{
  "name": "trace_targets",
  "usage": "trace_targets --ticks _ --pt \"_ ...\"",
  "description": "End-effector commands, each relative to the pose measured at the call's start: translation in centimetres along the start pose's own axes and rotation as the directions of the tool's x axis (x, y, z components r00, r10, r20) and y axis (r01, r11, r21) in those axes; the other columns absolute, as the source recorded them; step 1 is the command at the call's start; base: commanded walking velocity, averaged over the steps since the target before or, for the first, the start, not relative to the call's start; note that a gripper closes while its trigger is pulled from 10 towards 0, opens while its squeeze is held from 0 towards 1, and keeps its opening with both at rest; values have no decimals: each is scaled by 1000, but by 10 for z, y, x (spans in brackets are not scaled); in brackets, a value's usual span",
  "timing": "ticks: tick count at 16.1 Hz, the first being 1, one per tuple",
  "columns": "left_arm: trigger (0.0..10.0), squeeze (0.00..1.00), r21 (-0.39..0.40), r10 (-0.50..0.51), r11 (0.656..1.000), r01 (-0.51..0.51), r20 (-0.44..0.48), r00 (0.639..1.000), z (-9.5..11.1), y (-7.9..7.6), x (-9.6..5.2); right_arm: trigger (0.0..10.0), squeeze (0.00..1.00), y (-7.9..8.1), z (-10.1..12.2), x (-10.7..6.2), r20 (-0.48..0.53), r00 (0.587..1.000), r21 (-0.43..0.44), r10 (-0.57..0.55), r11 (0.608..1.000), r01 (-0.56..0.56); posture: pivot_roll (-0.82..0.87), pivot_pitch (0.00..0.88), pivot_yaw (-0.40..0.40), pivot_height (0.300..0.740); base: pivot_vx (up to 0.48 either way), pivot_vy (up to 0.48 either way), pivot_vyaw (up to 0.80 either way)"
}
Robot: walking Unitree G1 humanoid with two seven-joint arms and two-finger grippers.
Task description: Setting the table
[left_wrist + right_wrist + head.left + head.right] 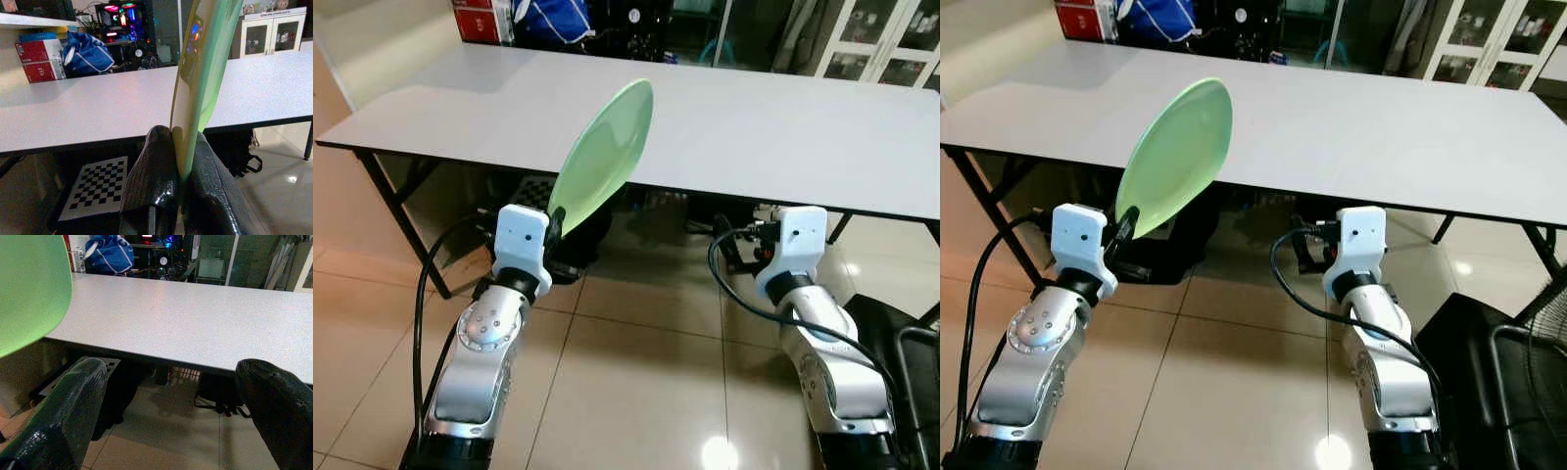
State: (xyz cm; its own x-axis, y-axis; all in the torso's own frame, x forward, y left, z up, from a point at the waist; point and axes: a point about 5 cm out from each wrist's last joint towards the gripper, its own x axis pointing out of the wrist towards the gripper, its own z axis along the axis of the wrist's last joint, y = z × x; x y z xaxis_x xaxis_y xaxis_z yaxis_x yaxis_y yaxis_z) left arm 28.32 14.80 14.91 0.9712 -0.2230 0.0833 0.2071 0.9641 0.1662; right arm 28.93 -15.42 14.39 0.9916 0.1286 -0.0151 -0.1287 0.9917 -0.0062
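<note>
While my left gripper (178, 171) pinches the green plate (602, 157) by its rim, tilted above the desk (754, 127) edge; my right gripper (171, 401) fingers spread wide, holding nothing, in front of the desk.

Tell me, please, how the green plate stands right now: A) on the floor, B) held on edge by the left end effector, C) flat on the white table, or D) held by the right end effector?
B: the left end effector pinches the green plate by its rim, tilted above the table edge.
</note>
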Motion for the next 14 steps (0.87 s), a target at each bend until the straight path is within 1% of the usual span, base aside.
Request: trace_targets --ticks 1,5,7,9,11,14 --pt "10000 0 11 -15 1000 14 66 998 16 -2 3 10000 0 -2 1 2 -3 1000 -10 -12 1000 12 48 0 -28 740 412 0 0" --pt "10000 0 33 -5 999 3 61 998 17 8 1 10000 0 6 0 3 -2 1000 -1 11 1000 -11 51 0 -33 740 413 0 0" --pt "10000 0 34 -6 999 4 62 998 18 10 1 10000 0 3 1 3 -1 1000 -1 5 1000 -5 49 0 -31 740 414 0 0" --pt "10000 0 36 -24 999 22 65 998 20 8 3 10000 0 1 0 4 0 1000 22 -12 1000 12 54 0 -27 740 422 0 0" --pt "10000 0 31 -45 999 43 71 996 21 6 7 10000 0 4 0 3 3 1000 27 -12 1000 12 36 0 -10 740 424 0 -800" --pt "10000 0 23 -64 998 62 76 995 22 2 11 10000 0 -1 2 2 6 1000 19 -26 1000 26 30 0 -9 740 423 0 -744"
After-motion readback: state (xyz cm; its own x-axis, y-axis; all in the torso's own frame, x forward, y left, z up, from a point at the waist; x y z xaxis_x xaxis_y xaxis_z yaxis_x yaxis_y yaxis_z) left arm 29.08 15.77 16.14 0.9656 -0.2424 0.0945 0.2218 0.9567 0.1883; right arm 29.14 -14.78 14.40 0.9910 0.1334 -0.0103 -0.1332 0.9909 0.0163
